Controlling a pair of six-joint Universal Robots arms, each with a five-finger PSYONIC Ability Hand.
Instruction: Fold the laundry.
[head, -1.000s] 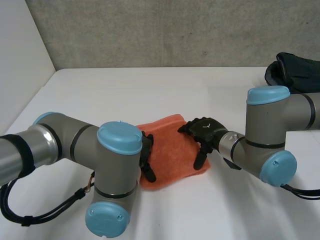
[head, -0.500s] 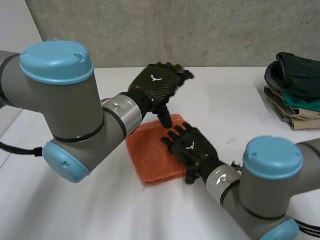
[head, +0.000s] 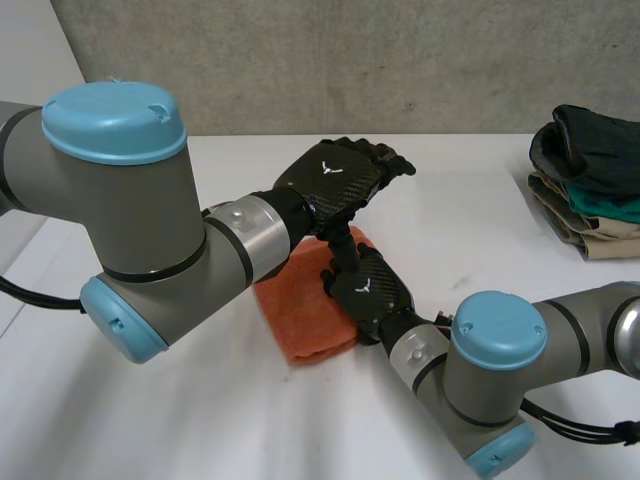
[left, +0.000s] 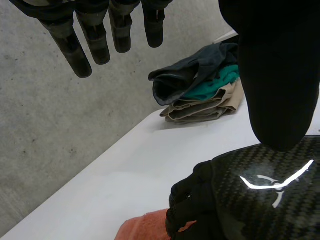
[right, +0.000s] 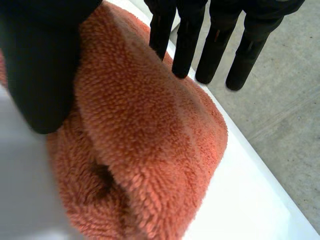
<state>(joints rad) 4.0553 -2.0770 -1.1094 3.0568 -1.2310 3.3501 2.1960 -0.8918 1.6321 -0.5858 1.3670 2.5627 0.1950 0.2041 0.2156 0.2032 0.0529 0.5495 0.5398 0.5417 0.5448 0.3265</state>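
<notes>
A folded orange towel (head: 300, 318) lies on the white table (head: 180, 410). My right hand (head: 368, 290) rests on the towel's right part. In the right wrist view the towel (right: 150, 135) bulges under the palm, with the thumb (right: 40, 65) against its near fold and the straight fingers (right: 215, 45) reaching over its far side. My left hand (head: 335, 178) hovers above the towel's far edge, off the cloth, fingers straight and holding nothing. The left wrist view shows those fingers (left: 95, 37) in the air above the back of my right hand (left: 250, 200) and a bit of towel (left: 142, 227).
A stack of folded clothes (head: 590, 185), dark on top with green and beige below, sits at the table's far right edge, also seen as the stack (left: 200, 92) beyond my left fingertips. A grey wall runs behind the table. My big left arm (head: 130, 220) spans the left side.
The left hand has lifted off the towel's left edge and now hangs above its far edge. The right hand has slid further onto the towel, its thumb closing toward the fold.
</notes>
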